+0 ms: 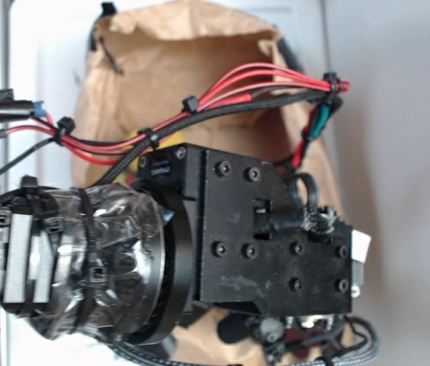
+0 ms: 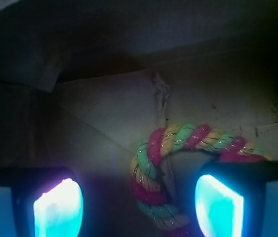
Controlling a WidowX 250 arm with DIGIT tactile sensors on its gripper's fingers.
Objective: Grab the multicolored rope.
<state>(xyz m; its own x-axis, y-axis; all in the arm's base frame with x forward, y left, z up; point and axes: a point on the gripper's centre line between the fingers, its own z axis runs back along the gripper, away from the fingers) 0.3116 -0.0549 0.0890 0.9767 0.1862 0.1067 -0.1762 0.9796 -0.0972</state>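
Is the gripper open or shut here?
Open: in the wrist view the gripper jaws stand apart, with the multicolored rope between them, ungripped.

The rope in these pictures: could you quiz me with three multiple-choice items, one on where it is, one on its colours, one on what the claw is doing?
1. Where does the rope lie?
A. Inside the brown paper bag
B. On a metal tray
C. In a glass bowl

2. Which colours are twisted in it?
A. Black and white
B. Red, yellow and green
C. Blue only

3. How does the gripper stand?
A. Shut on the rope
B. Open, the rope's loop between its fingers
C. Out of view

Answers: 1 A, creased brown paper lies under and around it in the wrist view; 2 B, those strands show plainly; 3 B, the two glowing fingers stand wide apart, clear of the rope.
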